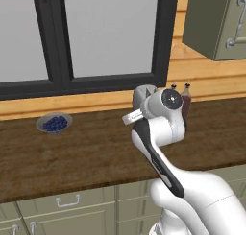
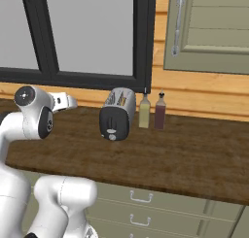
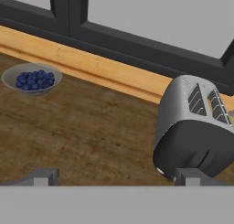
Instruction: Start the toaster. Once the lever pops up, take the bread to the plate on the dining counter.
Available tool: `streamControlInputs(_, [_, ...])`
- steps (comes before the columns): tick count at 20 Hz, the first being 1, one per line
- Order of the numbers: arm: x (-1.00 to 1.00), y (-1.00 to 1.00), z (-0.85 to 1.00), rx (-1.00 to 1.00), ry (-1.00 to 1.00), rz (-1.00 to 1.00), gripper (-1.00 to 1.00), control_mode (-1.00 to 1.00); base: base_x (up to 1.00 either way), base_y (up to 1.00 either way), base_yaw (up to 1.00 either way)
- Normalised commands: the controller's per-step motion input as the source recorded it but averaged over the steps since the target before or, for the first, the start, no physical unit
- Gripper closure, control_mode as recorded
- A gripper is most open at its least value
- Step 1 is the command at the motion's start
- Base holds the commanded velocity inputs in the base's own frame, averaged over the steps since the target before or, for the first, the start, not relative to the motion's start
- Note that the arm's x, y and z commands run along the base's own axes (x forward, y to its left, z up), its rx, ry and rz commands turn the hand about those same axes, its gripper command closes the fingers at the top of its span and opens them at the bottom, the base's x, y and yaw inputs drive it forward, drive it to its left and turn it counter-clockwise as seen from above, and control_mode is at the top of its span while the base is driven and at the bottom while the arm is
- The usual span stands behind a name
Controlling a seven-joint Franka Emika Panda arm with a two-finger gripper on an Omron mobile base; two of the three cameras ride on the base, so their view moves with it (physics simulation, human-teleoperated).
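The silver-white toaster [image 2: 116, 113] stands on the dark wood counter under the window, its black end panel and knob facing me. In the hand view the toaster [image 3: 194, 122] is at the right, a short way ahead of my gripper [image 3: 118, 178]. The gripper is open, its two fingertips [image 3: 43, 176] set wide apart with nothing between them. The top slots show as dark grilles and bread can be seen in one of them. In the left base view my own arm hides most of the toaster [image 1: 144, 92]. The plate and the dining counter are out of view.
A grey dish of blue berries [image 1: 54, 123] sits to the left on the wood counter [image 2: 194, 159] over green cabinets. Two bottles [image 2: 151, 110] stand just right of the toaster against the wall. A wall cabinet [image 2: 209, 28] hangs at upper right.
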Motion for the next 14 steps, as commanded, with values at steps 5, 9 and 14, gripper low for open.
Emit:
streamControlInputs(5, [0.0, 0.0, 0.0, 0.0, 0.0, 0.0, -1.0, -1.0, 0.0, 0.0, 0.0])
streamControlInputs(9, [0.0, 0.0, 0.0, 0.0, 0.0, 0.0, -1.0, -1.0, 0.0, 0.0, 0.0])
streamControlInputs(14, [0.0, 0.0, 0.0, 0.0, 0.0, 0.0, -1.0, -1.0, 0.0, 0.0, 0.0])
